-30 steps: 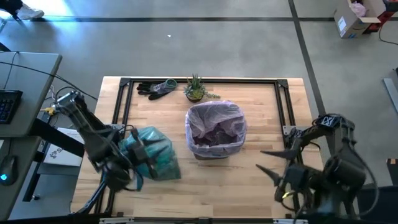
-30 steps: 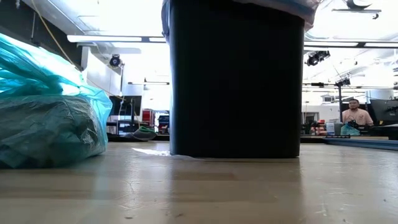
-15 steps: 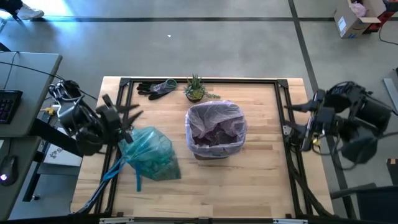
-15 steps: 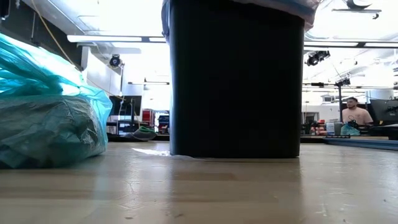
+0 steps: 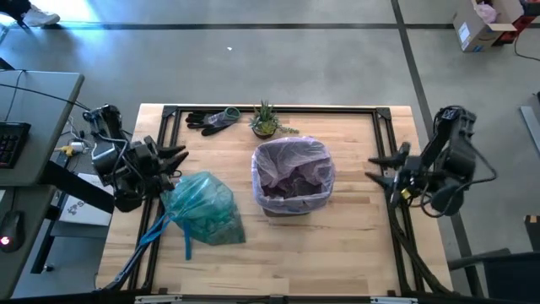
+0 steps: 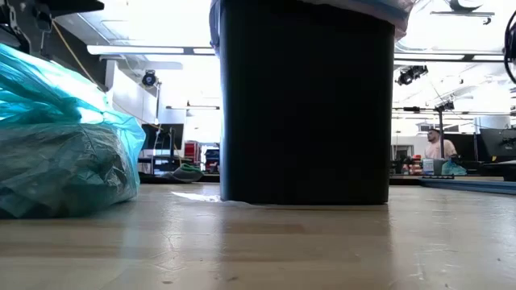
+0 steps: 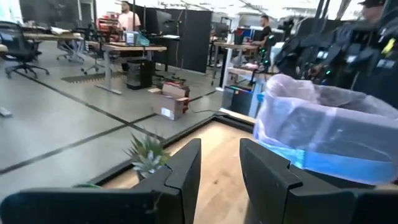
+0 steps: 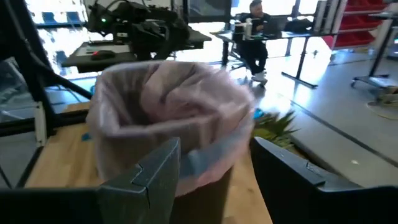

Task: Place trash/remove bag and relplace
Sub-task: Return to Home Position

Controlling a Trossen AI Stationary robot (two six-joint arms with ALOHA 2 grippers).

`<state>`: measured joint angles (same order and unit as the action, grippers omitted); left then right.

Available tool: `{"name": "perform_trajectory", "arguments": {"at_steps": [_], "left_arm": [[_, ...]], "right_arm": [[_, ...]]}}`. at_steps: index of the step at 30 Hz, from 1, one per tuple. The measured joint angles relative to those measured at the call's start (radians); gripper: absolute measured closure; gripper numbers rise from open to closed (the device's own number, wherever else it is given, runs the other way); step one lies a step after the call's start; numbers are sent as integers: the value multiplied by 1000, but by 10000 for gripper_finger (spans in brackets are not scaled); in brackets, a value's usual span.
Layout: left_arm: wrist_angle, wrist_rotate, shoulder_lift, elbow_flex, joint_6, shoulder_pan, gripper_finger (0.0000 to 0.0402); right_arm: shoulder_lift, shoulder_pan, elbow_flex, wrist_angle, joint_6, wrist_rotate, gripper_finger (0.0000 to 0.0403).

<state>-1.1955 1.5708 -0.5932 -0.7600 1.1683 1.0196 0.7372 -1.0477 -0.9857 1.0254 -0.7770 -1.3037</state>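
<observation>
Vs 0.5 s ago: my R gripper [image 5: 377,169] swung in to the right rail and faces the bin [image 5: 272,205]. L gripper [image 5: 177,160] barely shifted, just beside the bag [image 5: 207,207]. Both fingers spread, empty. Bag lies on the table left of the bin, apart from it. Low view cuts off the bin top and the bag's side. Trash can't be made out.

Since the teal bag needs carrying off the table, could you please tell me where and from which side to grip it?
Probably at the bunched neck on the left edge of the bag, where the blue drawstring ties trail out, coming from above with the left tool, which hovers beside it. The body is a slack, wrinkled lump offering no firm hold.
</observation>
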Motion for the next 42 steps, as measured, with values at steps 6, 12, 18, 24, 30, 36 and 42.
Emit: {"name": "perform_trajectory", "arguments": {"at_steps": [6,12,18,24,30,36,42], "left_arm": [[161,-1,-19,99,-17,11,305],[334,-27,-55,111,-133,15,305],[684,-108,-149,110,-478,5,305],[964,-316,-307,111,-679,-105,305],[1078,-353,-409,110,-779,-217,305],[1043,-371,-373,115,-755,-228,305],[1196,-313,-233,240,-840,-200,305]], "right_arm": [[-109,0,322,-484,225,13,218],[-126,1,542,-988,394,116,218],[-13,7,595,-1188,434,161,218],[42,28,594,-1229,419,165,218],[48,40,594,-1242,409,181,218],[47,39,594,-1228,425,224,218],[-12,69,601,-1109,416,207,218]]}}
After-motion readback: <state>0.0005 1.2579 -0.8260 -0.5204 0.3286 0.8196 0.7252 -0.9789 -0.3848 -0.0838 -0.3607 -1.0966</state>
